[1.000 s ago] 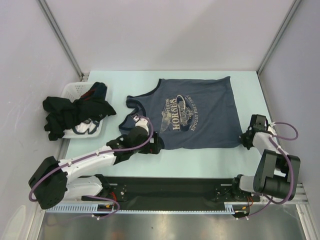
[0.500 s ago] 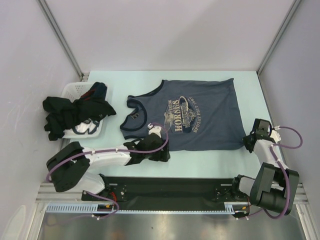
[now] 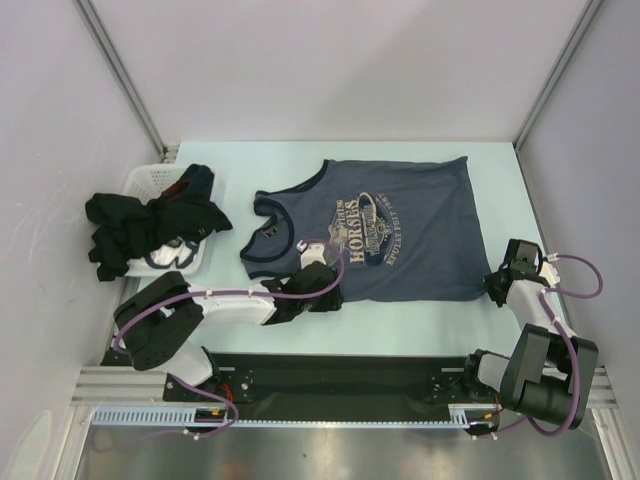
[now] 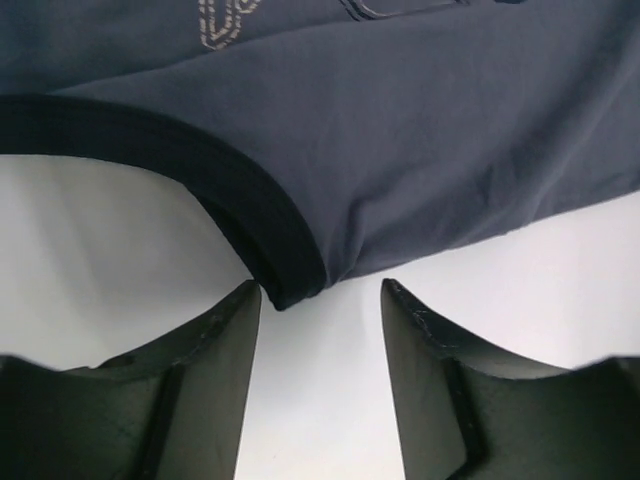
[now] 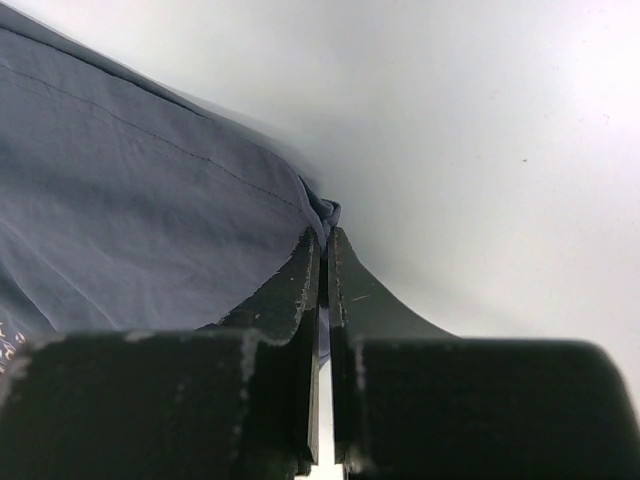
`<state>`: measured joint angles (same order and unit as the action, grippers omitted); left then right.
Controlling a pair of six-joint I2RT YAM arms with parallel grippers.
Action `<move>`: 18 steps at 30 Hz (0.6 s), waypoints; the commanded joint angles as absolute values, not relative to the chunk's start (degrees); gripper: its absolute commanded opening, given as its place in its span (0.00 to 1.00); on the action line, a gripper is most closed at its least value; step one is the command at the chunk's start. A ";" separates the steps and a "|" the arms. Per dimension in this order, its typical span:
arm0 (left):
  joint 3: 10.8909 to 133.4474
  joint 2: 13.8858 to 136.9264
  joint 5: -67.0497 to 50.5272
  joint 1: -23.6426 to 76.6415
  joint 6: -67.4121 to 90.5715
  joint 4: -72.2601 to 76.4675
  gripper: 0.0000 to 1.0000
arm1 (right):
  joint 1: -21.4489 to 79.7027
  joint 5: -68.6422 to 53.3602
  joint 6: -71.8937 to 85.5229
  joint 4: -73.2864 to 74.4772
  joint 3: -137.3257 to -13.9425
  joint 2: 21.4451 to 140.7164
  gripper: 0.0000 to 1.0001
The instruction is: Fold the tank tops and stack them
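The blue-grey tank top lies flat and face up on the table, turned sideways with its straps and neck toward nine o'clock and its hem toward three. Dark trim edges the neck and armholes, and a pale printed crest sits on the chest. The hem corner at about four o'clock is pinched in the right end effector. The black tank top is a crumpled heap at nine o'clock, spilling over a white basket, possibly tangled with other garments.
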<state>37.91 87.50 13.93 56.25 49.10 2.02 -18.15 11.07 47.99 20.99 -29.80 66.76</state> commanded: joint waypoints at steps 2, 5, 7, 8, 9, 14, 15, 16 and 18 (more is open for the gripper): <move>39.47 89.03 18.45 55.82 51.67 0.71 0.55 | -18.63 11.34 47.99 20.13 -29.53 65.04 0.00; 38.24 88.95 17.59 54.41 52.29 2.19 0.44 | -18.63 11.95 48.08 20.48 -29.27 64.51 0.00; 37.97 89.12 16.79 53.70 51.68 3.16 0.28 | -18.63 12.48 48.08 20.74 -29.09 63.81 0.00; 38.32 89.47 16.35 53.44 51.33 3.51 0.22 | -18.63 12.92 48.08 21.35 -29.00 63.46 0.00; 38.58 89.56 16.43 53.35 50.98 3.34 0.15 | -18.63 13.18 48.25 21.53 -28.92 63.20 0.00; 39.03 87.99 17.31 54.14 49.22 0.45 0.00 | -18.63 15.56 48.25 23.20 -28.92 60.47 0.00; 38.33 85.80 17.49 54.40 49.22 0.44 0.00 | -18.63 15.73 48.08 23.38 -29.00 60.12 0.00; 37.71 84.65 17.32 54.49 49.39 0.44 0.00 | -18.63 15.82 47.99 23.73 -29.09 59.94 0.00; 35.43 82.01 14.87 54.58 49.48 -1.14 0.00 | -18.63 15.64 47.64 24.78 -29.44 59.33 0.00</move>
<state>37.43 86.87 15.99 54.15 50.48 0.95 -18.24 12.71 47.99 22.85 -28.93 60.86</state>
